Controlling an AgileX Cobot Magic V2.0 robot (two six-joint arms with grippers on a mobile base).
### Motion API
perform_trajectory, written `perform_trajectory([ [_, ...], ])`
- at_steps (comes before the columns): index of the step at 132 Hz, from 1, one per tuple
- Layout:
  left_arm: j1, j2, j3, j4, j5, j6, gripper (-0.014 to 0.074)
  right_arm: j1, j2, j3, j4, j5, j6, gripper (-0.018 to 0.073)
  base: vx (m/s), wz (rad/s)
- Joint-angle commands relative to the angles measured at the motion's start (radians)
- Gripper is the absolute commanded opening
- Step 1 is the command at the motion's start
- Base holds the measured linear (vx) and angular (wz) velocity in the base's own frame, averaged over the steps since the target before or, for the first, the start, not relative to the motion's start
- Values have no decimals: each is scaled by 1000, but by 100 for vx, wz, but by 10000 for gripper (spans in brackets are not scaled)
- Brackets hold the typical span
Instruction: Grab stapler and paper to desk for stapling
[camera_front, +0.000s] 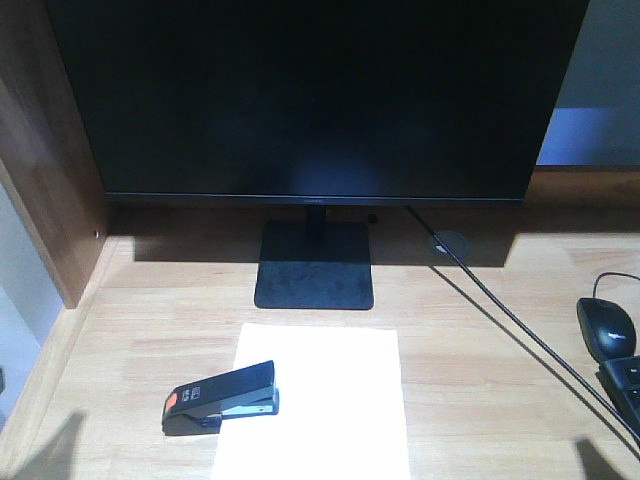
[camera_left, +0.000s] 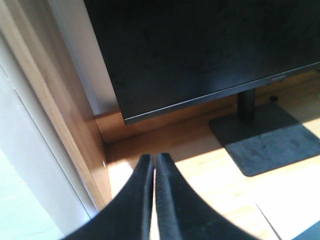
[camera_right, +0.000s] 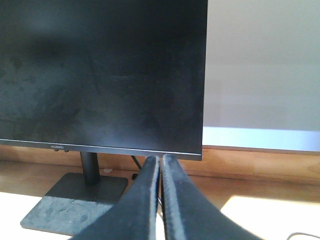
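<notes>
Small black plastic stapler (camera_front: 221, 398) overlapping white rectangular paper sheet (camera_front: 330, 400) on light wood desk (camera_front: 480, 350), front view only, left gripper (camera_left: 154, 165) and right gripper (camera_right: 161, 161) pressed together, empty, wrist views only

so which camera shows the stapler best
The exterior front-facing view: the stapler lies whole on the paper's left edge. The left wrist view shows only a dark sliver at its bottom right corner, unidentifiable; the right wrist view shows none.

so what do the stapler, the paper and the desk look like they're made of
The stapler looks like black plastic with a slight sheen, an orange-red patch at one end and a paler, possibly metal strip along its underside. The paper is a plain matte white sheet, thin and lying flat. The desk looks like light wood, with visible plank grain and seams; whether it is solid wood or veneer is unclear.
</notes>
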Motion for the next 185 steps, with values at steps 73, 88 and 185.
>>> perform_trajectory([
  [73,0,-72,-10,-1,-68,-11,-6,-4,3,-24,-17,12,-3,-6,0,0],
  [88,0,-72,-10,-1,-68,-11,-6,-4,3,-24,-17,11,-3,-6,0,0],
  [185,82,-300,101,-112,-21,-11,-6,-4,3,-24,-17,12,-3,-6,0,0],
])
